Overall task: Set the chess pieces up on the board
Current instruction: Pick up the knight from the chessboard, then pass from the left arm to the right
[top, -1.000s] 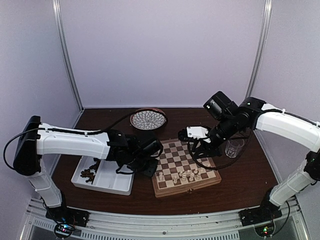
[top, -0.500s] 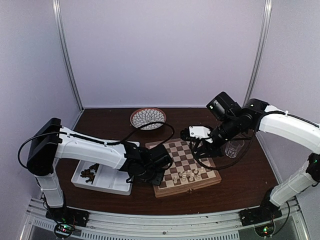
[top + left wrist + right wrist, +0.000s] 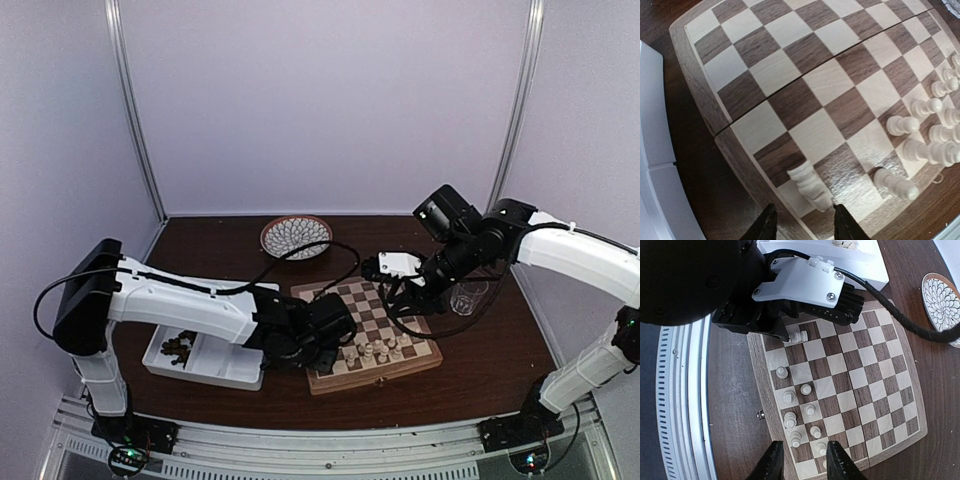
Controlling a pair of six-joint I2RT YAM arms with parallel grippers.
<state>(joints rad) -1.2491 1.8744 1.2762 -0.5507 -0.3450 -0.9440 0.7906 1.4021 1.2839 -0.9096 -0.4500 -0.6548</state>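
The board (image 3: 372, 303) lies mid-table. Several cream chess pieces (image 3: 380, 350) stand along its near right edge; they also show in the right wrist view (image 3: 790, 417). Dark pieces (image 3: 178, 347) lie in the white tray. My left gripper (image 3: 337, 327) is low over the board's near left corner. In the left wrist view its fingers stand open around a cream rook (image 3: 810, 184) on the light square next to the corner square (image 3: 790, 197), with a gap on the left side. That rook shows in the right wrist view (image 3: 799, 336) too. My right gripper (image 3: 804, 462) is open and empty above the board (image 3: 865, 370).
A white two-compartment tray (image 3: 215, 362) sits left of the board, its edge in the left wrist view (image 3: 652, 165). A round patterned plate (image 3: 296, 237) is at the back. A clear glass (image 3: 468, 295) stands right of the board.
My left arm has reached further right, from the tray's edge onto the board's near left corner. My right arm has shifted only slightly.
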